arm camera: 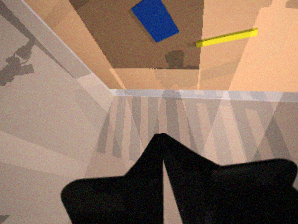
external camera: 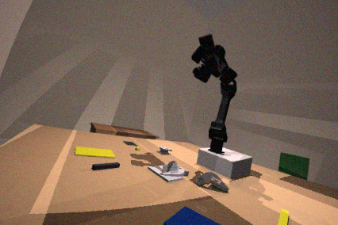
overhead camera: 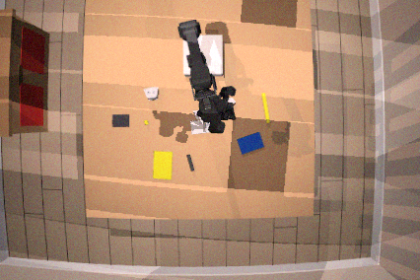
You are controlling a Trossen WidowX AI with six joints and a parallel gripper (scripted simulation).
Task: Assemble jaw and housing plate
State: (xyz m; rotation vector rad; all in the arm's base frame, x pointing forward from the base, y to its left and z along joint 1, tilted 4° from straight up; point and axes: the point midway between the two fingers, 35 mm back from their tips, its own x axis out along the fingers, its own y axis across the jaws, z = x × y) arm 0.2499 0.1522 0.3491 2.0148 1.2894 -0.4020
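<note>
The white base point(overhead camera: 197, 129) point(external camera: 171, 177) lies on the table with one grey jaw point(external camera: 170, 167) on it; the arm covers part of it in the top view. The loose grey curved jaw point(external camera: 213, 181) lies beside the base, on the side near the robot's pedestal, mostly hidden by the arm in the top view. A small white piece point(overhead camera: 151, 94) point(external camera: 165, 150), seemingly the housing plate, lies apart from the base. My gripper point(arm camera: 159, 138) is shut, with nothing between its fingertips, high above the table. The pins are too small to make out.
A yellow block point(overhead camera: 163, 165) point(external camera: 94, 152), a black bar point(overhead camera: 190, 163) point(external camera: 105, 165), a dark square point(overhead camera: 120, 120), a tiny yellow piece point(overhead camera: 146, 122), a blue block point(overhead camera: 250, 143) point(arm camera: 155, 20) and a yellow stick point(overhead camera: 265, 107) point(arm camera: 227, 38) lie around. A wooden shelf point(overhead camera: 10, 73) stands beyond the table.
</note>
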